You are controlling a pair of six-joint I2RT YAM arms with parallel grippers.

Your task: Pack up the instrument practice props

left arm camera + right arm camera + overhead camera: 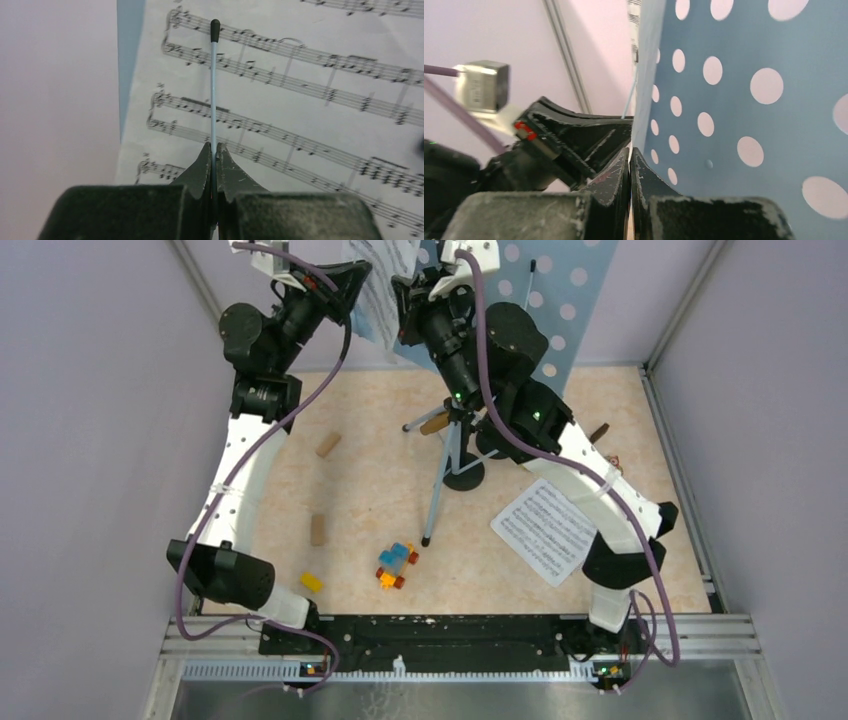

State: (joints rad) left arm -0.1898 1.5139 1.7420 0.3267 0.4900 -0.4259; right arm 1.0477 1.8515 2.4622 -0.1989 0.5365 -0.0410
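The pale-blue perforated music rack (565,295) stands at the back on tripod legs (440,490). A white sheet-music page (375,285) leans on its left part. My left gripper (360,280) is shut on the rack's thin blue page-holder rod (213,90), which has a black tip and lies across the page (310,100). My right gripper (407,295) is shut at the rack's left edge (744,100). A thin white page edge shows between its jaws (630,152). A second page (545,530) lies flat on the table. A black round-based holder (465,478) sits by the tripod. No microphones are clearly visible.
Two wooden blocks (328,444) (318,529), a yellow block (311,581) and the colourful toy car (397,565) lie on the tan table. A tan piece (435,423) sits near the tripod hub. Walls enclose the back and sides.
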